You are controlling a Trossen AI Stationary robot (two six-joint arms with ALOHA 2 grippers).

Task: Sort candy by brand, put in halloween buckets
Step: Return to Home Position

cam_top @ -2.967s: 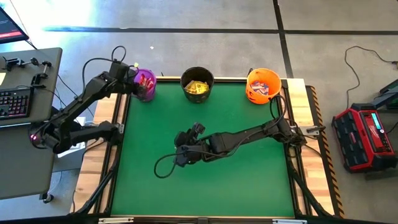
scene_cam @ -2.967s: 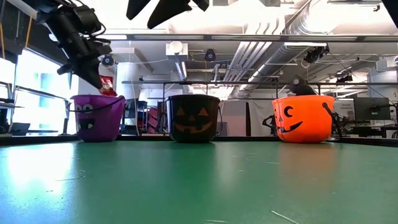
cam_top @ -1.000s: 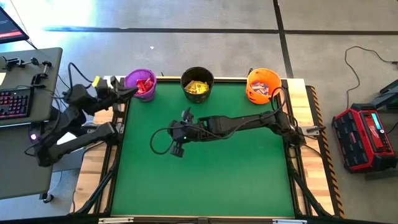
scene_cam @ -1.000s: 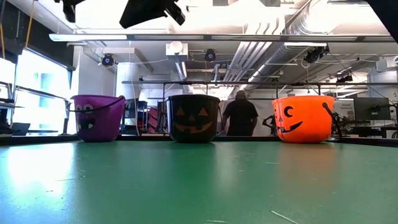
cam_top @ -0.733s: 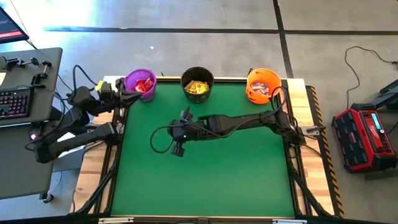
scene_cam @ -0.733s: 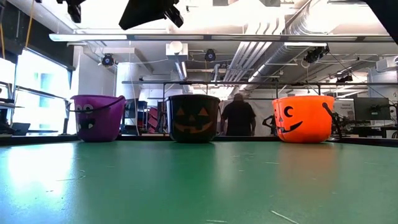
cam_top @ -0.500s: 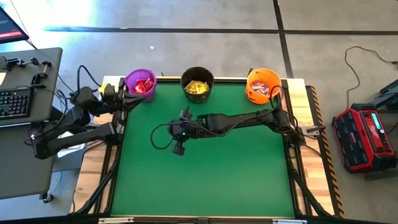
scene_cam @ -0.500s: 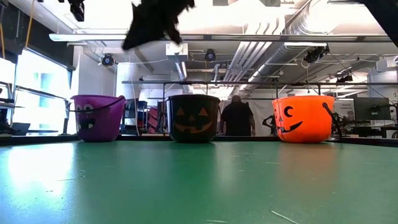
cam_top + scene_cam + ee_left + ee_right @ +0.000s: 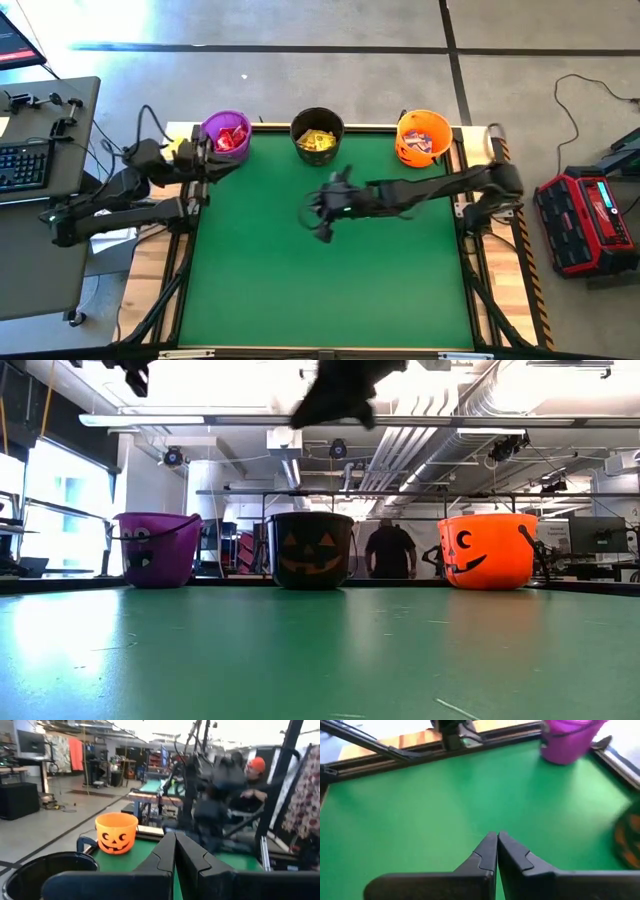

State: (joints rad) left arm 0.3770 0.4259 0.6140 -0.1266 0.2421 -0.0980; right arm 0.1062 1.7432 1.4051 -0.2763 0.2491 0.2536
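Three seconds ago my left gripper [image 9: 207,162] hung over the purple bucket [image 9: 155,550] with a red packet. It has since drawn back to the table's 10 o'clock edge, just beside that bucket at its 7 o'clock, with its fingers pressed together on nothing. In the last half second my right gripper [image 9: 316,210] has slid from left of centre toward the middle of the green table [image 9: 330,290]. Its arm's base has swung out by the 2 o'clock corner. Its fingers are also closed and empty, and it hangs high above the mat. In the room behind, a person [image 9: 391,552] has stepped from behind the orange bucket into the gap between it and the black bucket.

The buckets have not moved. They stand in a row along the 12 o'clock edge: purple at 11, black at 12, orange at 1. The purple one holds glossy red packets [image 9: 232,136], the black one yellow packets [image 9: 318,141], and the orange one white-and-blue bars [image 9: 426,145]. All the candy I can see lies inside them.

Each bucket wears a face: dark eyes and mouth on purple, an orange jack-o'-lantern on black, a dark grin on orange.
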